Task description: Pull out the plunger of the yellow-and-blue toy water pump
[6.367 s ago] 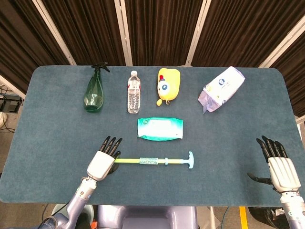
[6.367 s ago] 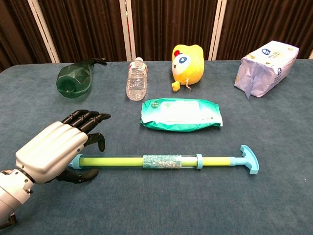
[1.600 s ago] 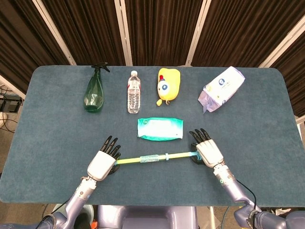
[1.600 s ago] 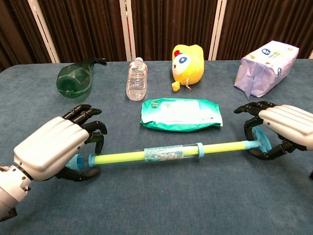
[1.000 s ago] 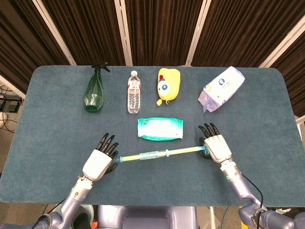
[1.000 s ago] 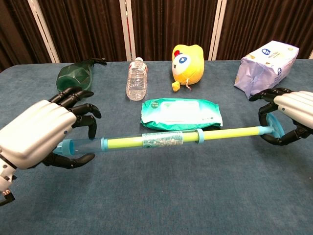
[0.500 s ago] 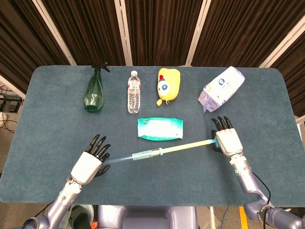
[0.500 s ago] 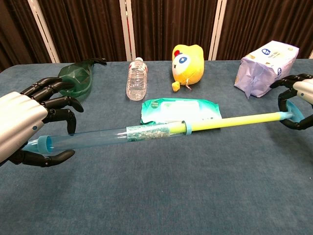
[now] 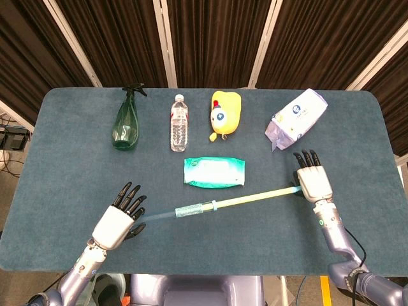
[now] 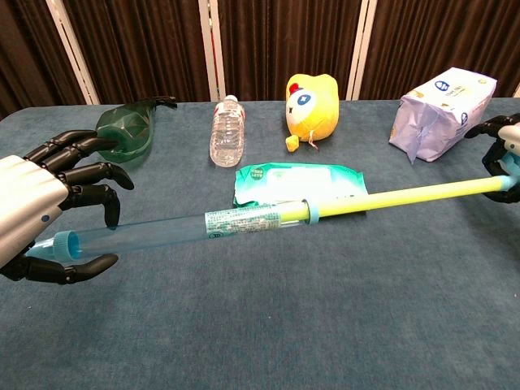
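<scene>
The toy water pump hangs slanted above the table between my two hands. Its clear blue barrel [image 9: 185, 210] [image 10: 162, 227] is gripped at the capped end by my left hand [image 9: 113, 224] [image 10: 28, 213], fingers curled around it. The yellow plunger rod [image 9: 255, 196] [image 10: 406, 196] sticks far out of the barrel toward the right. My right hand [image 9: 314, 183] [image 10: 505, 146] holds the blue handle at the rod's end, mostly hidden under the hand and cut off at the chest view's edge.
On the blue table [image 9: 64, 166] a green wet-wipes pack [image 9: 214, 172] lies just behind the pump. Along the back stand a green spray bottle [image 9: 125, 121], a water bottle [image 9: 179, 123], a yellow plush toy [image 9: 225, 113] and a white tissue pack [image 9: 296, 118].
My hands have moved apart, left hand leftward and right hand rightward. The yellow rod has slid further out of the barrel, which now shows clear blue along most of its length.
</scene>
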`<act>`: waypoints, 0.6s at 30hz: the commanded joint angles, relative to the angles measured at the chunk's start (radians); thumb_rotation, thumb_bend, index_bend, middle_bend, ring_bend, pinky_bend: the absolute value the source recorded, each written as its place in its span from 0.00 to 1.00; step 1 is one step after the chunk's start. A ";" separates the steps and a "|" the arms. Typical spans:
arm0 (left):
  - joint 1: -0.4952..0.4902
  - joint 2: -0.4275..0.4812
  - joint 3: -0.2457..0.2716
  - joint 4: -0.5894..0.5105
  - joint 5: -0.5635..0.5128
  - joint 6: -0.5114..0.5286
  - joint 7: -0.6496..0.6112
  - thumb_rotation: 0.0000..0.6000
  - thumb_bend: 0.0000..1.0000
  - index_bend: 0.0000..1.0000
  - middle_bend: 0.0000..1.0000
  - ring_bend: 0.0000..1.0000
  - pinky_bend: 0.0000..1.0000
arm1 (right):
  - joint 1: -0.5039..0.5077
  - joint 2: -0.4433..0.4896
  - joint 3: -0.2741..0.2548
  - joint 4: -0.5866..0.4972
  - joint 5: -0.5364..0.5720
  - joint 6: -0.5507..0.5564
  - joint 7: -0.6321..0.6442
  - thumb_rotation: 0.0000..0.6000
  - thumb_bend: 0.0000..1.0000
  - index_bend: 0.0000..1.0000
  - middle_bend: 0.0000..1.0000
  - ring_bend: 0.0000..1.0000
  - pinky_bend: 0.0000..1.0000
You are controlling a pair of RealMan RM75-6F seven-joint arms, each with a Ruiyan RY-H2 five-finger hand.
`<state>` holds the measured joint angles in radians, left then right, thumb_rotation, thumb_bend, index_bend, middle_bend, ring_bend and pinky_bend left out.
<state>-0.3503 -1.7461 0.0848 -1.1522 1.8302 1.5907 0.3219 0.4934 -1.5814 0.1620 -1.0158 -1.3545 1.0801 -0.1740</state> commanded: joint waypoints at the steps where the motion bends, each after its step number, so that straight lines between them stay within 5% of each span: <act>1: 0.006 0.004 0.008 -0.006 0.009 0.008 0.002 1.00 0.49 0.73 0.26 0.05 0.00 | 0.010 -0.003 0.012 0.019 0.016 -0.015 0.001 1.00 0.51 0.91 0.14 0.00 0.00; 8: 0.008 0.001 0.003 -0.003 0.006 -0.004 -0.001 1.00 0.47 0.72 0.26 0.05 0.00 | 0.014 -0.003 0.020 0.039 0.034 -0.025 0.013 1.00 0.51 0.91 0.14 0.00 0.00; 16: -0.005 -0.029 -0.011 0.031 -0.005 -0.034 -0.030 1.00 0.32 0.28 0.23 0.05 0.00 | 0.001 0.006 0.009 0.025 0.024 0.001 0.018 1.00 0.50 0.89 0.13 0.00 0.00; 18: -0.009 -0.037 -0.014 0.037 -0.004 -0.038 -0.034 1.00 0.28 0.19 0.22 0.05 0.00 | -0.003 0.011 0.005 0.017 0.022 0.008 0.011 1.00 0.49 0.81 0.10 0.00 0.00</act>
<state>-0.3568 -1.7799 0.0730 -1.1178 1.8263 1.5548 0.2909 0.4929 -1.5729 0.1688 -0.9957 -1.3312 1.0852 -0.1598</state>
